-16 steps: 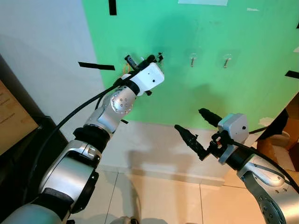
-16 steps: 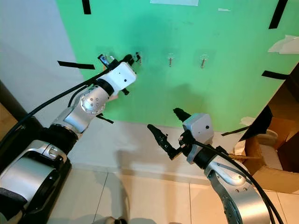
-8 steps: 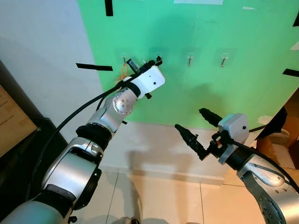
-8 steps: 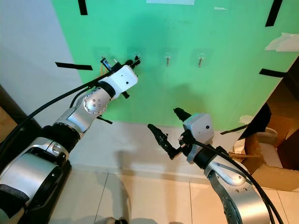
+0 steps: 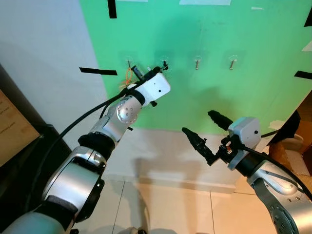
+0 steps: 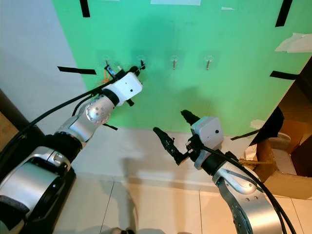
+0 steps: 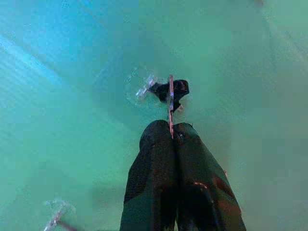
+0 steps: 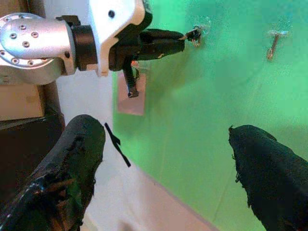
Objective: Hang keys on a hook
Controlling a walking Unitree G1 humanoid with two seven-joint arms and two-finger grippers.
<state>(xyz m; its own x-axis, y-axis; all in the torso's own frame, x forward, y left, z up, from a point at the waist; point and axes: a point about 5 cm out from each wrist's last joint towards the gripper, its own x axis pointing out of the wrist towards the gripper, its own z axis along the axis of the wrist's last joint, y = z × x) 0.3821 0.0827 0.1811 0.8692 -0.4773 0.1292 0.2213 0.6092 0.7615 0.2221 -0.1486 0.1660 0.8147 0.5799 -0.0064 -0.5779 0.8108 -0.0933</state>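
At hook (image 7: 144, 90), left gripper (image 7: 172, 134) with keys (image 7: 170, 103)

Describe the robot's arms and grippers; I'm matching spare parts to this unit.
Both arms have silver segmented shells with dark joints and black cables alongside. Each wrist carries a white camera housing. The left gripper and right gripper each have two long black fingers, rough-textured.

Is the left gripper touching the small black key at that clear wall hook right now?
Touching. In the left wrist view the left gripper pinches the small black key's thin blade between its shut fingers.
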